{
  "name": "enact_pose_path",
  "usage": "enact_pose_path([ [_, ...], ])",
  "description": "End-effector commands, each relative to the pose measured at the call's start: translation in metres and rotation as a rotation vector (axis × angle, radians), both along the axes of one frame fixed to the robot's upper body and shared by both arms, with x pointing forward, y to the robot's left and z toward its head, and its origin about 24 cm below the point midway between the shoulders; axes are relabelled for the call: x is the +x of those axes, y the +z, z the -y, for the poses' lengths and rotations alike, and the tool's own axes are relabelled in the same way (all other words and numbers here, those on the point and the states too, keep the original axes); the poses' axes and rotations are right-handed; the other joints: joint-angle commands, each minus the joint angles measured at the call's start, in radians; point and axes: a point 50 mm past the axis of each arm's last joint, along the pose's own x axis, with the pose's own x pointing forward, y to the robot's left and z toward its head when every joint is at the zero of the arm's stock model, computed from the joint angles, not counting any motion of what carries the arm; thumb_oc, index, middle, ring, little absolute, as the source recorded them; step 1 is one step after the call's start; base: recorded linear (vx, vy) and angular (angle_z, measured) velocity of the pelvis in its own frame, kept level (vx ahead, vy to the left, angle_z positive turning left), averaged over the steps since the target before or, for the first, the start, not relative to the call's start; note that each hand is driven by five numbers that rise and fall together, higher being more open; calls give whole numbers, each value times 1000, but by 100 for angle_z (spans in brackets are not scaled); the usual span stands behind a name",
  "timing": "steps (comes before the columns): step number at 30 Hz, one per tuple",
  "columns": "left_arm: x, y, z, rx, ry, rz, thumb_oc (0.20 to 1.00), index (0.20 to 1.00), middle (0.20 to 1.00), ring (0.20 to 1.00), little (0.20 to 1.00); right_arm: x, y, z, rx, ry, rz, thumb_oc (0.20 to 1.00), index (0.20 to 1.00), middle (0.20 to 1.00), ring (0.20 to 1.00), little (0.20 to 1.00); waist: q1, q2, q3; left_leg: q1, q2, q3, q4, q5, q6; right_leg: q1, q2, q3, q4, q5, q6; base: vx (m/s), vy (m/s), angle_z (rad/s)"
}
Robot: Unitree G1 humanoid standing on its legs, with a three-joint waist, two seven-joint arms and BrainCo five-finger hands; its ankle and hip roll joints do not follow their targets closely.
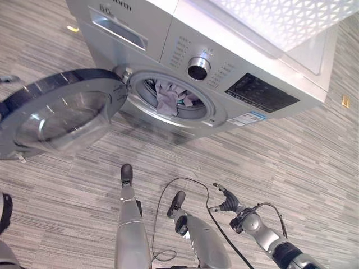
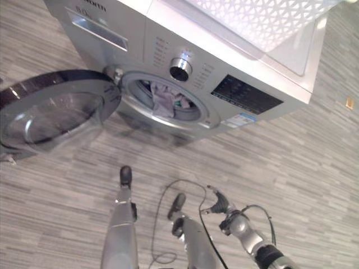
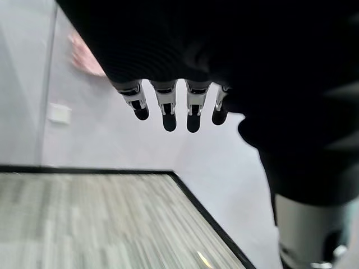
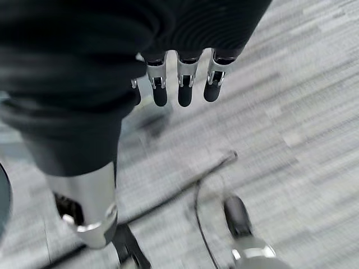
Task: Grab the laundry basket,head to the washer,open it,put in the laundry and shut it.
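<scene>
The silver washer (image 1: pixel 224 73) stands with its round door (image 1: pixel 59 112) swung wide open to the robot's left, and the laundry (image 1: pixel 168 96) lies bunched inside the drum. The white laundry basket (image 1: pixel 280 19) sits on top of the washer. The right hand (image 1: pixel 227 200) hangs low above the floor (image 1: pixel 291 151), fingers loose and empty, and the left hand (image 3: pixel 174 109) too has relaxed fingers, holding nothing.

The washer (image 1: pixel 168 39) has a smooth, satin silver casing, a glossy black panel (image 1: pixel 261 92) and a shiny metal knob (image 1: pixel 198 68). Its door (image 1: pixel 59 115) is glossy glass in a dark rim. Soft grey cloth (image 1: pixel 167 96) lies inside. The basket (image 1: pixel 286 19) is white perforated plastic. The floor (image 1: pixel 291 162) looks matt and streaked grey.
</scene>
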Motion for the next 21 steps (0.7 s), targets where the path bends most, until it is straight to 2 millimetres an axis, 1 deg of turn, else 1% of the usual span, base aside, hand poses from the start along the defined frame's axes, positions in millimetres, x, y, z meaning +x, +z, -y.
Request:
enact_pose_path([
  [1,16,-76,37,-245,-148,-99,1000,1000,1000,1000,1000,-6,8,33,-93,-48,21,1000,1000,1000,1000,1000,-31,-7,34,-67,51,-45,120,-98,-5,35,-29,32,1,-12,31,8,-26,-7],
  [3,4,-98,49,-304,-221,-127,1000,1000,1000,1000,1000,-9,10,46,-121,-79,20,1000,1000,1000,1000,1000,-24,14,29,-36,56,-40,120,-100,-8,57,-25,41,4,-25,21,13,-28,-5],
  [4,0,-107,56,-336,-250,-136,1000,1000,1000,1000,1000,-10,11,52,-134,-89,16,1000,1000,1000,1000,1000,-23,22,25,-24,58,-37,119,-100,-9,65,-22,44,3,-29,19,21,-31,-11],
  [6,-15,-123,65,-398,-303,-147,1000,1000,1000,1000,1000,-13,14,65,-160,-123,14,1000,1000,1000,1000,1000,-17,43,14,10,65,-29,116,-101,-15,91,-17,55,-5,-34,13,28,-38,-21],
  [7,-28,-133,72,-466,-353,-152,1000,1000,1000,1000,1000,-13,20,74,-177,-146,26,1000,1000,1000,1000,1000,-11,60,4,31,74,-19,117,-99,-19,113,-10,63,-22,-34,11,35,-45,-21],
  [8,-37,-137,75,-492,-380,-155,1000,1000,1000,1000,1000,-13,23,81,-187,-163,33,1000,1000,1000,1000,1000,-8,71,-6,50,78,-13,114,-99,-22,125,-6,71,-32,-32,12,43,-34,-24],
  [11,-65,-156,79,-614,-418,-197,1000,1000,1000,1000,1000,-14,28,91,-209,-177,39,1000,1000,1000,1000,1000,-4,93,-35,108,93,20,97,-96,-24,159,2,106,-55,-24,13,48,-22,-25],
  [12,-65,-156,79,-614,-417,-197,1000,1000,1000,1000,1000,-14,28,91,-209,-176,39,1000,1000,1000,1000,1000,-4,93,-35,110,93,21,97,-96,-24,160,2,106,-56,-24,13,43,-28,-46],
  [14,-75,-165,85,-683,-436,-217,1000,1000,1000,1000,1000,-14,31,98,-214,-195,41,1000,1000,1000,1000,1000,-8,106,-61,147,99,40,86,-92,-23,177,3,123,-63,-24,12,65,-26,-43],
  [16,-82,-178,93,-742,-454,-257,1000,1000,1000,1000,1000,-18,32,107,-223,-226,37,1000,1000,1000,1000,1000,-17,118,-94,195,103,66,61,-84,-24,200,3,141,-73,-25,14,96,-14,-27],
  [17,-86,-193,104,-809,-476,-303,1000,1000,1000,1000,1000,-21,32,111,-225,-240,33,1000,1000,1000,1000,1000,-41,127,-127,228,108,86,47,-80,-26,213,2,152,-76,-30,15,84,0,-44],
  [18,-86,-193,105,-812,-478,-305,1000,1000,1000,1000,1000,-22,33,112,-227,-241,31,1000,1000,1000,1000,1000,-36,129,-128,235,108,90,41,-79,-26,215,2,155,-77,-29,15,84,-21,-45],
  [19,-82,-198,114,-827,-497,-317,1000,1000,1000,1000,1000,-24,31,115,-227,-255,25,1000,1000,1000,1000,1000,-49,133,-146,258,109,102,28,-75,-28,226,2,162,-79,-33,15,62,-36,-44],
  [20,-71,-203,132,-837,-538,-323,1000,1000,1000,1000,1000,-27,27,115,-221,-273,15,1000,1000,1000,1000,1000,-63,136,-161,275,109,107,20,-70,-31,237,0,164,-77,-40,14,100,-77,-29],
  [21,-46,-205,184,-901,-675,-324,1000,1000,1000,1000,1000,-35,14,111,-205,-297,-27,1000,1000,1000,1000,1000,-95,136,-185,303,107,118,5,-63,-33,258,2,164,-74,-52,8,81,-83,-15],
])
